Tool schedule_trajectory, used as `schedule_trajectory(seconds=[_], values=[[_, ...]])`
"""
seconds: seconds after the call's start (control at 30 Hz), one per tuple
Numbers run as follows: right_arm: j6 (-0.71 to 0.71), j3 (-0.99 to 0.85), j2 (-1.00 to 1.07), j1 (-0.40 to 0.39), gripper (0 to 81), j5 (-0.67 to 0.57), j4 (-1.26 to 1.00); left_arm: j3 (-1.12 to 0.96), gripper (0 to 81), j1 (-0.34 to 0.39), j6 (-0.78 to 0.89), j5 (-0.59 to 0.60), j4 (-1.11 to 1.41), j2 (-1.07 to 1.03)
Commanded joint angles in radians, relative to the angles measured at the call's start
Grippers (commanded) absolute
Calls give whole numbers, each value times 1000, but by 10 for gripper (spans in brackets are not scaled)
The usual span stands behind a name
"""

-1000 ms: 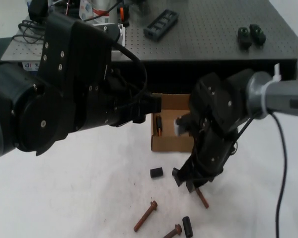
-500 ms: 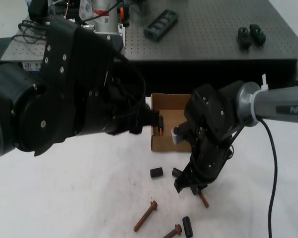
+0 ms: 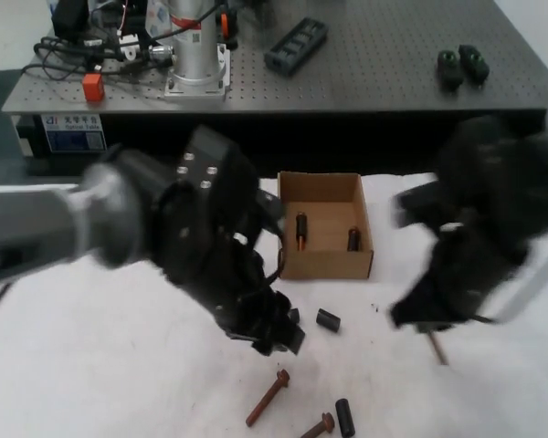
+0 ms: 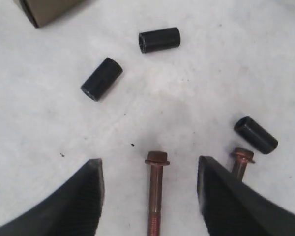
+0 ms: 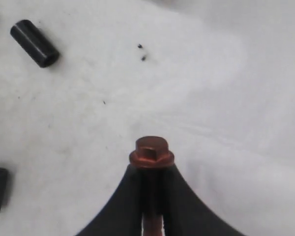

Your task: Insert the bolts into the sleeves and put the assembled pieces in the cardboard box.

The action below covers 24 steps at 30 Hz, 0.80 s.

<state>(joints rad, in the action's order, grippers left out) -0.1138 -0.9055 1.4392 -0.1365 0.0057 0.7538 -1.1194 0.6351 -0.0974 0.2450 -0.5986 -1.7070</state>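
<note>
The left end effector (image 4: 147,162) hangs spread over the counter (image 4: 201,88), one finger (image 4: 88,196) on each side of a loose bolt (image 4: 155,196) lying flat; the other arm already has a bolt, so I judge that this arm should fetch a sleeve. The near sleeve (image 4: 102,78) lies alone and apart from the far sleeve (image 4: 160,39), so it is the easier pick; turn the jaws square across its barrel, come straight down, and close at mid-length so that the bore stays free at both ends. A second bolt (image 4: 241,162) lies just beside a third sleeve (image 4: 255,134); leave that crowded pair for later.

The box (image 3: 324,265) stands beyond the loose parts with two pieces (image 3: 301,228) already in it; keep clear of its front wall when lifting.

The right end effector (image 5: 151,169) is pressed together on the held bolt (image 5: 151,152), with the head just past the tips; I cannot tell how much shank is free. It should hold level and steady while the sleeve is brought in line with the bolt's axis; a tilt would likely jam it.
</note>
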Motion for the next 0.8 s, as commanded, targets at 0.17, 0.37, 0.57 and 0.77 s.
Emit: schedule_trajectory(seconds=[0.17,0.37,0.57,0.77], values=[[43,290,-362,118,23,-69,4,-246,371,53,-67,70,-206,-170],[53,371,-487,152,23,-69,24,-368,368,110,-88,-21,-218,-244],[53,372,-497,152,23,-116,48,-426,368,72,-300,-209,-206,-293],[72,372,-497,152,23,-137,41,-437,368,-5,-379,-217,-210,-344]])
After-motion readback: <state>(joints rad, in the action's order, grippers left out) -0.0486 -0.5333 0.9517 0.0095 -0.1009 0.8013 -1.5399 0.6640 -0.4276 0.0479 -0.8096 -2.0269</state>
